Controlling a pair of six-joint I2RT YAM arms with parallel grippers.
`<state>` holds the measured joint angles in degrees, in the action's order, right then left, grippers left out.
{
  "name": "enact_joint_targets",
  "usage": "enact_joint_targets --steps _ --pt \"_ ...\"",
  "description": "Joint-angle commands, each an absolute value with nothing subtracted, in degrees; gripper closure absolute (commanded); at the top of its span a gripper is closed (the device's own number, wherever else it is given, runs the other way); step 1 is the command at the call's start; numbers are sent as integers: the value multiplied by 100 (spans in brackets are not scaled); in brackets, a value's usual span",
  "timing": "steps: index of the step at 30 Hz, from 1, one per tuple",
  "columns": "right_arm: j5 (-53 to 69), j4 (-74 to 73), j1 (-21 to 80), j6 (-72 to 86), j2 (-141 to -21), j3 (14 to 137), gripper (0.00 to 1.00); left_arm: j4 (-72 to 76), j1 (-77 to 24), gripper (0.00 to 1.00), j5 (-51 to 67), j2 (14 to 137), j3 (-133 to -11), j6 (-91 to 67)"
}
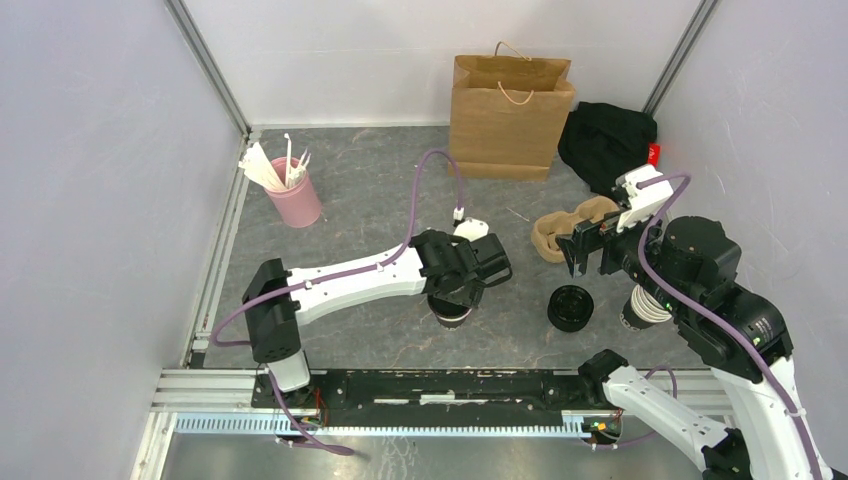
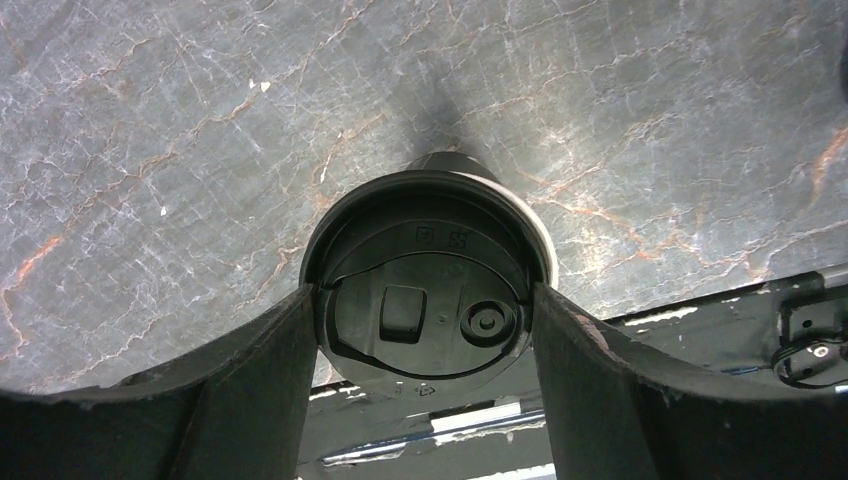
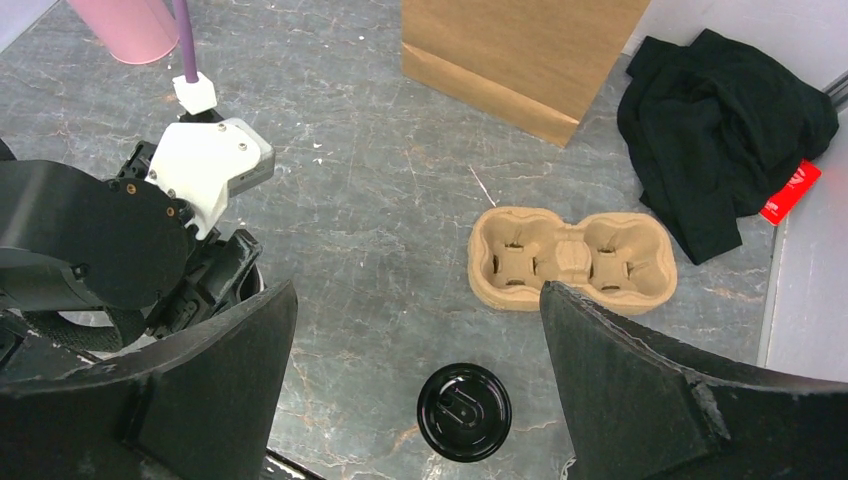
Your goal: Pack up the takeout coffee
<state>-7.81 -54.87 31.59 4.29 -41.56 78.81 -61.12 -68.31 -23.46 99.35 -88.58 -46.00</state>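
The takeout coffee (image 2: 425,250), a dark paper cup under a black dome lid, stands on the grey marble table just ahead of the arm bases (image 1: 452,315). My left gripper (image 1: 465,288) reaches over it from the left. In the left wrist view its two fingers (image 2: 265,350) press against opposite sides of the lid, so the left gripper (image 2: 425,300) is shut on the lid. My right gripper (image 3: 418,300) hovers wide open over the table to the right (image 1: 590,245), holding nothing.
A stack of loose black lids (image 1: 570,308) (image 3: 464,411) lies under the right gripper, with stacked lidless cups (image 1: 645,308) beside it. A cardboard cup carrier (image 1: 570,225) (image 3: 572,258), a brown paper bag (image 1: 510,115), black cloth (image 1: 605,140) and a pink utensil cup (image 1: 293,195) stand further back.
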Motion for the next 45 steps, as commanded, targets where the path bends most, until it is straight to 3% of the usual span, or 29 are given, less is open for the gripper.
enact_joint_targets --steps 1,45 --pt "-776 -5323 3156 516 -4192 7868 2 -5925 -6810 37 -2320 9690 -8675 -4724" --pt "-714 -5348 3157 756 -4056 7741 2 -5537 -6811 33 -2110 9492 -8213 -4619"
